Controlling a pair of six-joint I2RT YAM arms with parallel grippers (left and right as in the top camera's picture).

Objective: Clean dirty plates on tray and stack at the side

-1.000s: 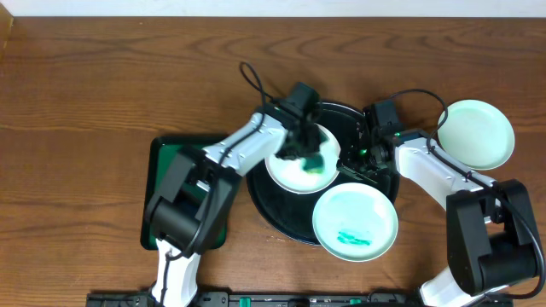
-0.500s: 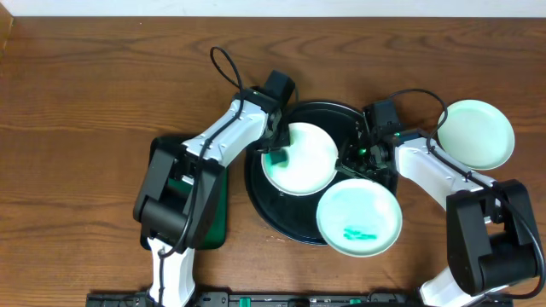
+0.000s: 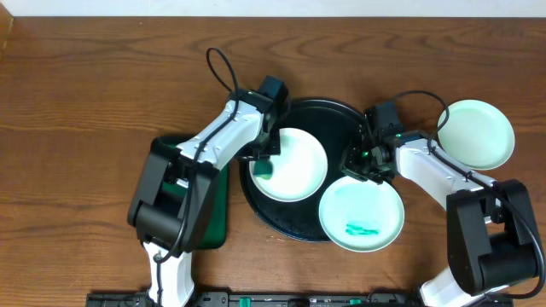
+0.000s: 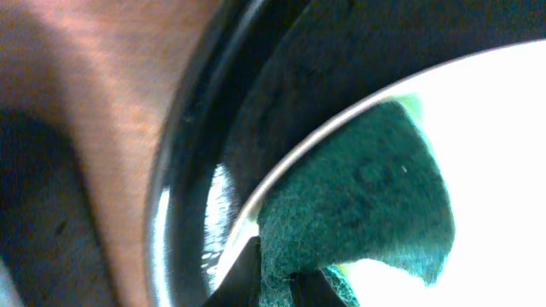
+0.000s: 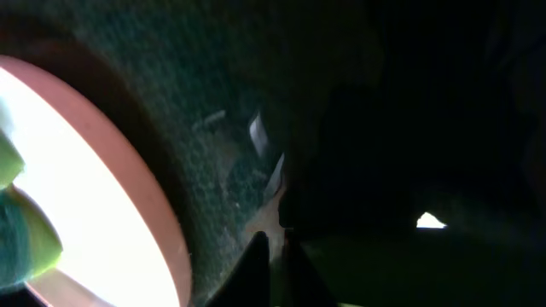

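The black tray (image 3: 341,119) lies mid-table. A white plate (image 3: 299,166) rests on its left half. My left gripper (image 3: 263,162) is shut on a dark green sponge (image 4: 358,196), which is pressed on that plate's left edge (image 4: 495,153) beside the tray rim (image 4: 183,170). A mint plate (image 3: 361,213) with a teal smear overlaps the tray's lower right rim. A second mint plate (image 3: 476,134) sits on the table at the right. My right gripper (image 3: 357,162) rests tips-down on the tray floor (image 5: 222,128) to the right of the white plate (image 5: 77,188), its jaws (image 5: 275,243) shut with nothing between them.
A dark green rectangular tray (image 3: 217,217) lies left of the black tray, mostly under my left arm. Bare wooden table (image 3: 85,102) spreads to the left and back. A cable loops above the left wrist (image 3: 223,72).
My left gripper has swept the sponge from the white plate's right side across to its left edge. The white plate and tray shifted slightly left. The right arm stayed put.
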